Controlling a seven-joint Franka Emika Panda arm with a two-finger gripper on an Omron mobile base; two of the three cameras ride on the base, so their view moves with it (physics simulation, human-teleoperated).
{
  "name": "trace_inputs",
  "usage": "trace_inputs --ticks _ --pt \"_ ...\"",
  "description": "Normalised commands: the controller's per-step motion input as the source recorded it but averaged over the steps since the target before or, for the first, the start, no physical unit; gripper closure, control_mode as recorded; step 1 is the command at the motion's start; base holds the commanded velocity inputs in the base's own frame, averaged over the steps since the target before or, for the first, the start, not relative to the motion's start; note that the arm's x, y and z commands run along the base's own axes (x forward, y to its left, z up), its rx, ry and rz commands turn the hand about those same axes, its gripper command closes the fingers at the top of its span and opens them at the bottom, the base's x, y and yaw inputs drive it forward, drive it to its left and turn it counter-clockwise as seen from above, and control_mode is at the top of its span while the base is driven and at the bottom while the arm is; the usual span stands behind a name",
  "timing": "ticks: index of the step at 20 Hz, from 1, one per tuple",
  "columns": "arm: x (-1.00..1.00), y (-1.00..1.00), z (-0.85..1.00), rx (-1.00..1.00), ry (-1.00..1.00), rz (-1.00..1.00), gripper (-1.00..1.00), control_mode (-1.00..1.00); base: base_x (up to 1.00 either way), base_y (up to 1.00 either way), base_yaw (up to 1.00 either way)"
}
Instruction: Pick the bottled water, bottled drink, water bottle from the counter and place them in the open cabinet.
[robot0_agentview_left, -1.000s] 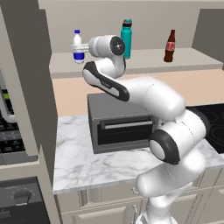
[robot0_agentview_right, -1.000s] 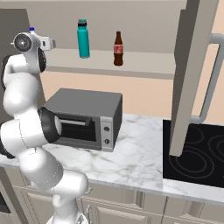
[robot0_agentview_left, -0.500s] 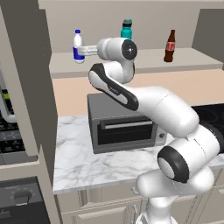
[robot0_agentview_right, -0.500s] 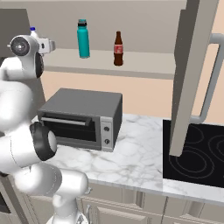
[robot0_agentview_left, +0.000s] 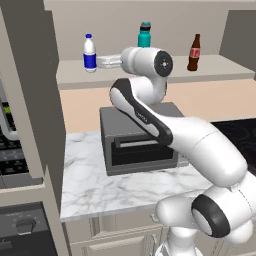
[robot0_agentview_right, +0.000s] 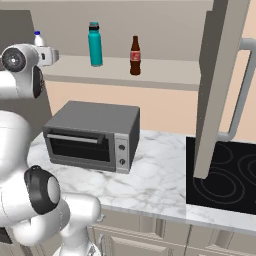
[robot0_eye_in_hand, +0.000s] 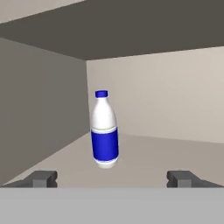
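Gripper released in front of the bottled water on the cabinet shelf.

The gripper (robot0_eye_in_hand: 112, 178) was wide apart and held nothing; its two dark fingertips (robot0_eye_in_hand: 42, 178) stood at each side, short of the bottled water (robot0_eye_in_hand: 104, 130). This one small bottle was upright on the shelf of the open cabinet (robot0_agentview_left: 220, 67), near the left side panel, with a blue label band and a blue cap in the hand view; no writing could be read. On the same shelf stood one water bottle (robot0_agentview_left: 144, 35), teal with a dark lid, and one bottled drink (robot0_agentview_left: 194, 53), dark brown with a red label, well apart from each other. Below, one grey toaster oven (robot0_agentview_right: 92, 136) sat on the marble bench (robot0_agentview_right: 155, 180).
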Motion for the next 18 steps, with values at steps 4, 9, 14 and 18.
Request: trace_inputs --ticks 4,9,14,18 --pt "-0.67 -0.15 0.07 0.0 0.0 0.0 -1.0 -1.0 0.0 0.0 0.0" --pt "-0.65 -0.07 0.0 -0.02 0.0 0.0 -1.0 -1.0 0.0 0.0 0.0" --pt "-0.67 -0.15 0.0 -0.01 0.01 0.0 -1.0 -1.0 0.0 0.0 0.0" --pt "-0.67 -0.28 0.0 0.0 0.01 0.0 -1.0 -1.0 0.0 0.0 0.0"
